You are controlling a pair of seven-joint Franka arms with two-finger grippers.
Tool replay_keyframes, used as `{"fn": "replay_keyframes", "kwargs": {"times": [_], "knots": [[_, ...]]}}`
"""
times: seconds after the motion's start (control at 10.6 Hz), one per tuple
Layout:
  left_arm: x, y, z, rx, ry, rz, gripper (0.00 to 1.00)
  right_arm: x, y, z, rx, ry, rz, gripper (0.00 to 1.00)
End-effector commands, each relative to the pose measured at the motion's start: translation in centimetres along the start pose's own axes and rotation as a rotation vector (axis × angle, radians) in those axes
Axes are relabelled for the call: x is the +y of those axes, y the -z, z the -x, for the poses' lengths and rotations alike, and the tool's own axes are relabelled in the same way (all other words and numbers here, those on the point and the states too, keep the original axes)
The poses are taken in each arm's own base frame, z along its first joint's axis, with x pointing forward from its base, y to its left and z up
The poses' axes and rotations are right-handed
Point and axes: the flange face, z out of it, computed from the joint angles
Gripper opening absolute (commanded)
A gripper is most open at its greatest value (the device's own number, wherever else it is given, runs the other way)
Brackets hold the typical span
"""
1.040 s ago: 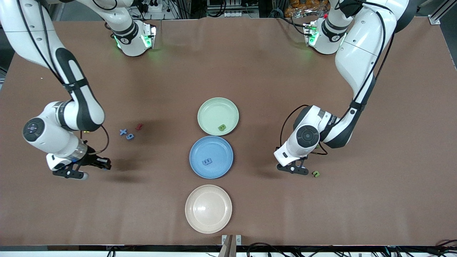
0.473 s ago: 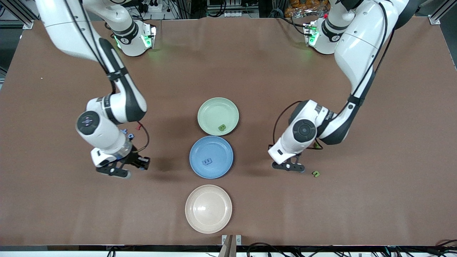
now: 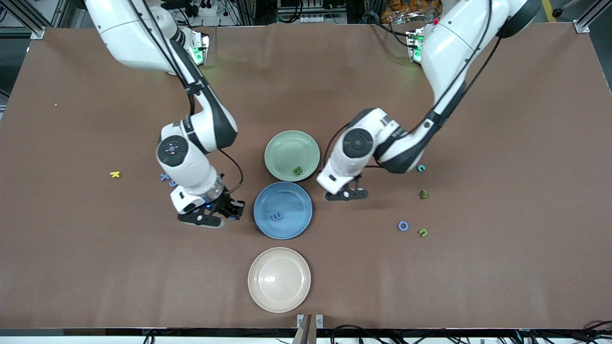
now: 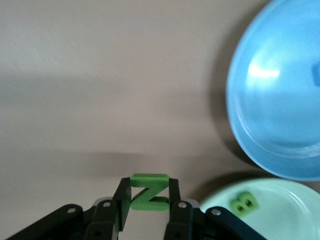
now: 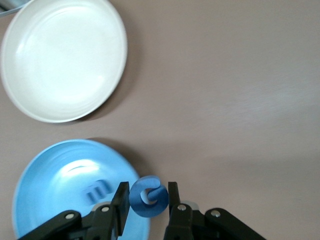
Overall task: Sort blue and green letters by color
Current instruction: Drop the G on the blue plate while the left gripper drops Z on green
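Note:
My right gripper (image 3: 234, 210) is shut on a blue G (image 5: 148, 196) well above the table, beside the blue plate (image 3: 291, 200), which holds a blue E (image 3: 277, 216). My left gripper (image 3: 354, 193) is shut on a green N (image 4: 148, 191) beside the green plate (image 3: 287, 148), which holds a green B (image 3: 297, 170). A blue X (image 3: 165, 177) lies half hidden under the right arm. A blue O (image 3: 403, 226), a green u (image 3: 423, 232), a dark green piece (image 3: 423, 194) and a teal letter (image 3: 421, 168) lie toward the left arm's end.
A beige plate (image 3: 279, 279) stands nearer the front camera than the blue plate. A yellow K (image 3: 114, 174) lies toward the right arm's end. In the wrist views the blue plate (image 5: 60, 180) and the green plate (image 4: 270, 220) are close to the held letters.
Both arms have swung in from the table's ends toward the plates, each carrying its letter. The K, O, teal letter and dark green piece have come into view.

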Motion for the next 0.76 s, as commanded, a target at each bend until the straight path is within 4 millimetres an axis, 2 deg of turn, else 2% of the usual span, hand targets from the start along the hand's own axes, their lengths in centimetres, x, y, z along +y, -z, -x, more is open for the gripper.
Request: {"fn": "replay_keyframes", "kwargs": {"times": [0.0,0.19,0.28,0.38,0.47,0.57,0.66], "knots": [[4.4,-0.3,4.6,-0.003,0.106,0.021,0.0,-5.7,-1.9,2.2,0.002,-0.003,-0.032,0.06],[6.8,-0.8,6.8,0.013,0.162,0.067,0.0,-8.4,-2.4,3.9,0.001,-0.002,-0.039,0.12],[7.9,-1.0,8.1,0.009,0.182,0.071,0.0,-8.9,-2.2,4.3,0.001,-0.009,-0.043,0.29],[8.3,-1.3,8.7,0.003,0.207,0.069,0.11,-9.2,-2.2,4.6,-0.002,-0.049,-0.046,0.99],[8.2,-1.6,8.7,-0.003,0.227,0.067,0.78,-9.1,-2.1,4.4,-0.001,-0.068,-0.043,1.0],[8.2,-1.6,8.6,-0.004,0.23,0.069,1.0,-8.5,-1.9,4.1,-0.008,-0.075,-0.036,1.0],[8.1,-1.5,8.3,-0.003,0.236,0.07,1.0,-7.8,-1.7,3.5,-0.008,-0.085,-0.032,1.0]]}}
